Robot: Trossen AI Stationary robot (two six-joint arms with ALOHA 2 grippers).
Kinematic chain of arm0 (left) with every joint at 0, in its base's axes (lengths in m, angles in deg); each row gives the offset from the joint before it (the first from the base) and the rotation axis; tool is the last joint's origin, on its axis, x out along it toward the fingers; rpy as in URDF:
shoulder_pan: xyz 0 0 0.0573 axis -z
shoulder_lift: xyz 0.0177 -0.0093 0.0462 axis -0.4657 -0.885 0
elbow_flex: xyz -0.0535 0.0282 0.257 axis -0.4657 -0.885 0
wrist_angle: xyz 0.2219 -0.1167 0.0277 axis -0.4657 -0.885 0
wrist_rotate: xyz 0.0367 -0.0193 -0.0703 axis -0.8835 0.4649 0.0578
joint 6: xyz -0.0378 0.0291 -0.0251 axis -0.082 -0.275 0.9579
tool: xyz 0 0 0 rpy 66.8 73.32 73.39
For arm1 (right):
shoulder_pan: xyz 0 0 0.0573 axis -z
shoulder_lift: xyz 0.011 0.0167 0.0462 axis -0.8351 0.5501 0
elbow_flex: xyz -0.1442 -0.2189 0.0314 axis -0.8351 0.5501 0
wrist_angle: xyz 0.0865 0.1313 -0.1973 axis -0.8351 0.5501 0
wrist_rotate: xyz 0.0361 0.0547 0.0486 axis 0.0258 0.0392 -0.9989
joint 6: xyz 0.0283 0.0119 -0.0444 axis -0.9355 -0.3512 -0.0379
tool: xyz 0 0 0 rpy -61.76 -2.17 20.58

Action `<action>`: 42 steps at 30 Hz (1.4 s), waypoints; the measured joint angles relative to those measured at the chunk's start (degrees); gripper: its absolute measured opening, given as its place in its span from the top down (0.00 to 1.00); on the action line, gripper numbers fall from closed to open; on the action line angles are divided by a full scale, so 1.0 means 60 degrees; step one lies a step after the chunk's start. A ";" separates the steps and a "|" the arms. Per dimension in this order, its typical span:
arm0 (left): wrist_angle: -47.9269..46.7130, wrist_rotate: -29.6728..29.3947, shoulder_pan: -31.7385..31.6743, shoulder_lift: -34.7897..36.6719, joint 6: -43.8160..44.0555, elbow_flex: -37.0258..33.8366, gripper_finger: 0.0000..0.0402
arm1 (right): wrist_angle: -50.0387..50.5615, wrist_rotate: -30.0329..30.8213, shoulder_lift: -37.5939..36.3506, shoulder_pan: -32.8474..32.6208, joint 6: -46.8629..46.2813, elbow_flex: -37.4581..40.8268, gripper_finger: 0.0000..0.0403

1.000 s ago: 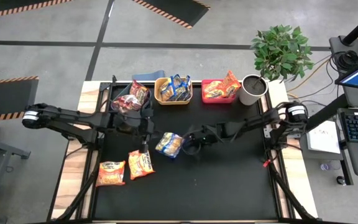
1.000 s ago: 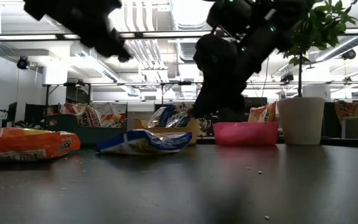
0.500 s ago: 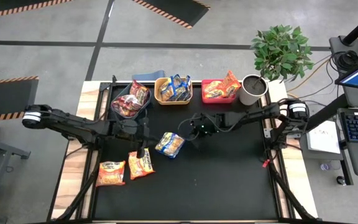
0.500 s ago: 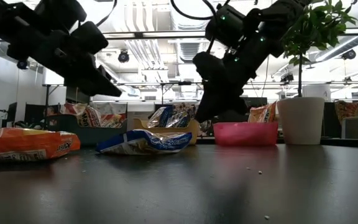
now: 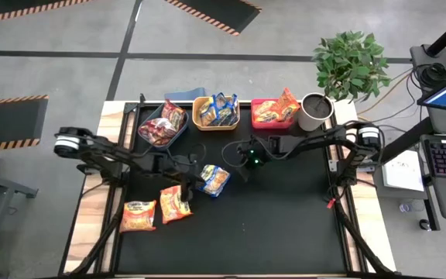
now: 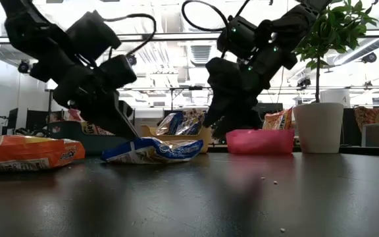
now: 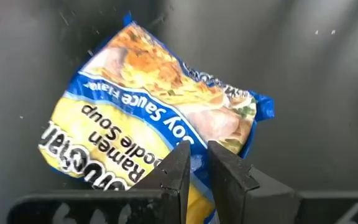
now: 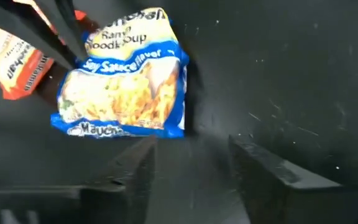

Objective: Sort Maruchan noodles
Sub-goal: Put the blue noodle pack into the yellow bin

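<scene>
A blue-trimmed noodle packet (image 5: 211, 180) lies mid-table on the black mat (image 5: 285, 225). The left gripper (image 7: 196, 163), fingers nearly pressed together, touches its edge. The right gripper (image 8: 191, 163) hangs spread nearby. Concrete floor (image 5: 68, 70) surrounds the table.

Mid-table: one noodle packet (image 5: 213, 180) flat on the mat (image 5: 285, 225). Left gripper (image 5: 194, 173) is at its left edge, right gripper (image 5: 237, 166) just off its right side, apart from it. Two more packets (image 5: 175, 204) (image 5: 138, 215) lie side by side front-left. Along the back edge, left to right: three bins (image 5: 161, 124) (image 5: 215, 113) (image 5: 273, 112) with packets in them, then a pot (image 5: 313, 111). A plant (image 5: 351, 63) grows in the pot, on the table.
</scene>
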 joint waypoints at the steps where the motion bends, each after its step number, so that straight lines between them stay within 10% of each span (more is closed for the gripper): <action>1: -0.0107 0.0076 0.0000 -0.0091 -0.0051 0.0089 0.90 | -0.0119 -0.0044 0.0074 0.0000 -0.0003 0.0033 0.51; 19: -0.0764 0.0191 0.0014 -0.0317 0.0293 0.0051 0.91 | -0.5221 -0.2436 0.2540 0.0014 -0.1698 0.0143 0.17; 36: -0.0573 -0.0619 0.0015 -0.0343 0.0231 0.0010 0.91 | -0.5496 -0.2008 0.3264 -0.0018 -0.1769 -0.0871 0.20; 42: -0.0431 -0.0656 0.0011 -0.0350 0.0188 0.0002 0.91 | -0.5549 -0.1735 0.3376 -0.0019 -0.1744 -0.0983 0.38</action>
